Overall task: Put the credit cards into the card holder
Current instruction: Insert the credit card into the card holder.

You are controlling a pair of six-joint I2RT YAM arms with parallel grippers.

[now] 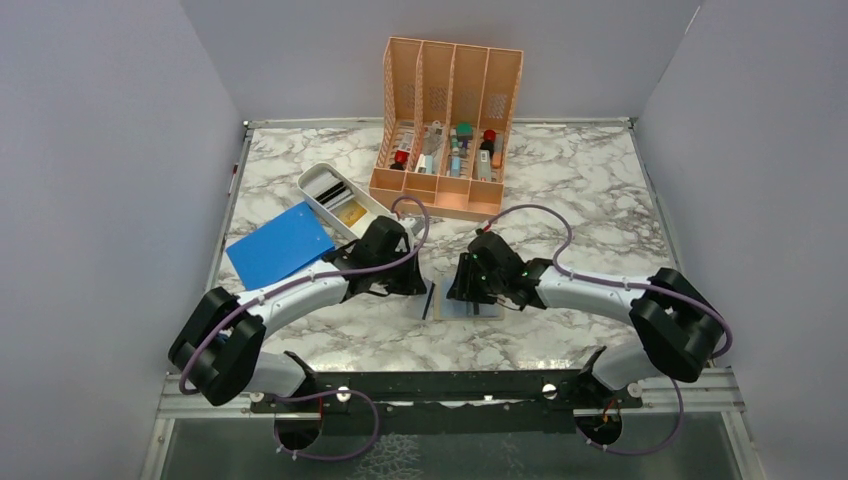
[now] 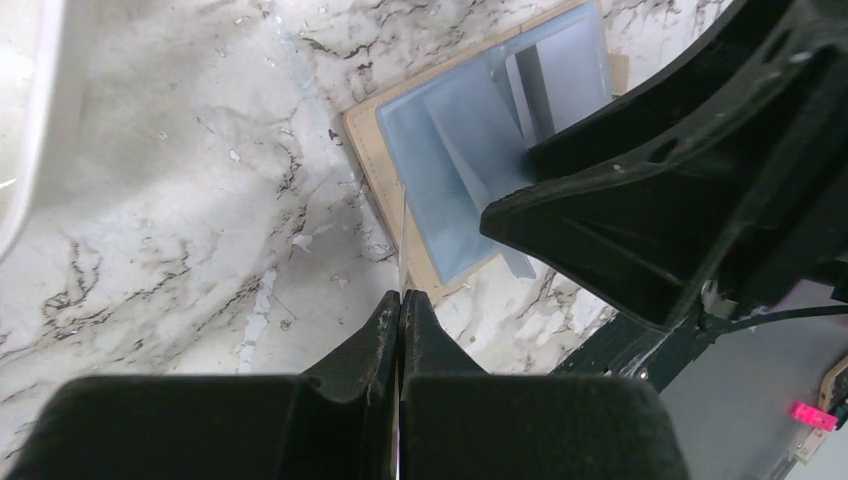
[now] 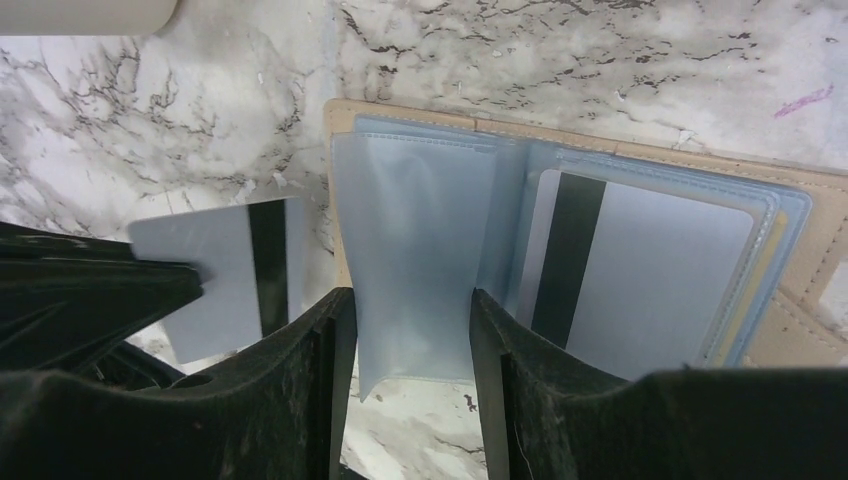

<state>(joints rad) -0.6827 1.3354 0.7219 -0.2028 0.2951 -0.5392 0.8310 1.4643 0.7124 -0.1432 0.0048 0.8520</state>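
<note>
My left pincer (image 2: 402, 295) is pressed fully shut on a thin silver-grey plastic credit card with a black stripe (image 3: 225, 285). It holds the card on edge just left of the tan folding card holder (image 3: 795, 330); in its own wrist view the card is only a sliver. The holder lies open on the white marble-patterned table (image 1: 600, 200), near the middle, between my two pincers. My right pincer (image 3: 410, 295) stands about half open over the holder's left half, with one clear sleeve (image 3: 415, 220) between its fingers. I cannot tell whether the fingers pinch that sleeve or merely flank it.

By my count there is one card in the left pincer and one grey striped card (image 3: 650, 280) seated in a sleeve on the holder's right half. A yellowish edge (image 3: 745, 290) shows behind it, which I cannot make out as a card or not.

Farther off on the left lies one flat blue rectangular sheet (image 1: 278, 245). Just beyond it is one white oblong plastic tray (image 1: 305, 182) holding one yellow card (image 1: 350, 212) and some dark striped ones too small to count. At the far side stands one orange slotted plastic rack (image 1: 500, 80) with four compartments; the small items in it are too tiny to name. From above, both pincers' fingertips show beyond the wrists.
</note>
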